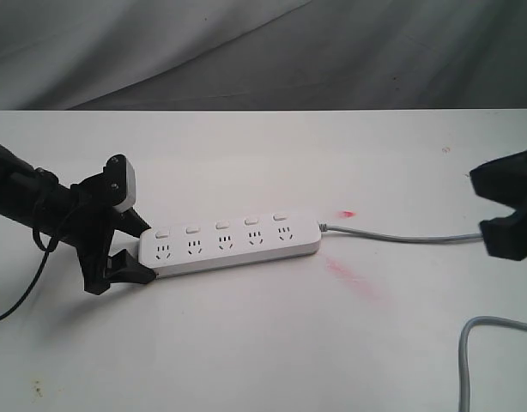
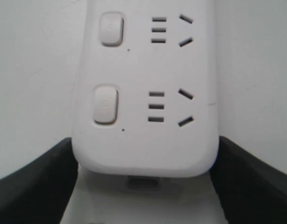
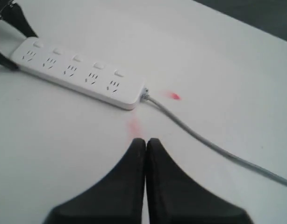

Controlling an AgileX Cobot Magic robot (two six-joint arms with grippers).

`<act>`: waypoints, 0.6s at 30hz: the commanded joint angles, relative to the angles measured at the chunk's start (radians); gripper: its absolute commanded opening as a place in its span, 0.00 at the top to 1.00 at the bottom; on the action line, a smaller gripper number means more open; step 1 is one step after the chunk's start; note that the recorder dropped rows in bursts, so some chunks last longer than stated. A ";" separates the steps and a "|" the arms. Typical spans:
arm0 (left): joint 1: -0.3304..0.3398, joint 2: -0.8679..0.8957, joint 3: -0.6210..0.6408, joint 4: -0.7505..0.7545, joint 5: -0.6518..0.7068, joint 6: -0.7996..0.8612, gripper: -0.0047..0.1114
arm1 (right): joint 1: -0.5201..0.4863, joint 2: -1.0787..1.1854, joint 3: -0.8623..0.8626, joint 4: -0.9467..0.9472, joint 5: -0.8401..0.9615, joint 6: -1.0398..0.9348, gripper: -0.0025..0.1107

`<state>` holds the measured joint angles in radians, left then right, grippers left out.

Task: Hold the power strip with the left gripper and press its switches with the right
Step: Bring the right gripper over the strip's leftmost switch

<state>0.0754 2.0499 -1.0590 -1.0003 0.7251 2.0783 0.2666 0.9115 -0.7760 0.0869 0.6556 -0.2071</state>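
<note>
Two grippers are recorded at a white table. The power strip is found lying flat near the table's middle, sockets upward. Its five switches are set in a row along the far long edge, one to each socket. Its grey cord is seen leaving the right-hand end and running toward the right edge of the exterior view.

The left gripper is noted at the strip's left end, with one black finger laid against each long side. In the left wrist view both fingers are seen pressed to the casing, so the end of the strip is judged to be clamped between the jaws.

The right gripper is placed over bare table, well apart from the strip and beyond its cord end. Its jaws are closed tight on each other, with nothing between them.

Two red marks are noted on the table: a small one just beyond the cord's root, and a fainter smear near the strip's right end. A second grey cable is seen curling at the lower right corner of the exterior view.
</note>
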 commanded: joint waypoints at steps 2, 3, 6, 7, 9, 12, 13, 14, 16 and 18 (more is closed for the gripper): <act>-0.005 0.000 -0.005 -0.014 0.004 -0.003 0.49 | 0.053 0.094 -0.006 0.052 -0.019 0.034 0.98; -0.005 0.000 -0.005 -0.014 0.004 -0.003 0.49 | 0.053 0.112 -0.006 0.060 -0.024 0.023 0.98; -0.005 0.000 -0.005 -0.014 0.004 -0.003 0.49 | 0.053 0.162 -0.045 0.112 0.032 -0.082 0.98; -0.005 0.000 -0.005 -0.014 0.004 -0.003 0.49 | 0.053 0.186 -0.065 0.128 0.055 -0.136 0.98; -0.005 0.000 -0.005 -0.014 0.004 -0.003 0.49 | 0.051 0.247 -0.136 0.170 0.115 -0.242 0.98; -0.005 0.000 -0.005 -0.014 0.004 -0.003 0.49 | 0.018 0.360 -0.289 0.230 0.207 -0.343 0.98; -0.005 0.000 -0.005 -0.014 0.004 -0.003 0.49 | -0.001 0.398 -0.335 0.266 0.231 -0.367 0.98; -0.005 0.000 -0.005 -0.014 0.004 -0.003 0.49 | -0.022 0.447 -0.391 0.309 0.263 -0.408 0.98; -0.005 0.000 -0.005 -0.014 0.004 -0.005 0.49 | -0.048 0.544 -0.486 0.379 0.322 -0.499 0.98; -0.005 0.000 -0.005 -0.014 0.004 -0.005 0.49 | -0.046 0.626 -0.571 0.395 0.364 -0.586 0.98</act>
<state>0.0754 2.0499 -1.0590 -1.0003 0.7251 2.0783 0.2321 1.4402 -1.2433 0.4299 0.9485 -0.6744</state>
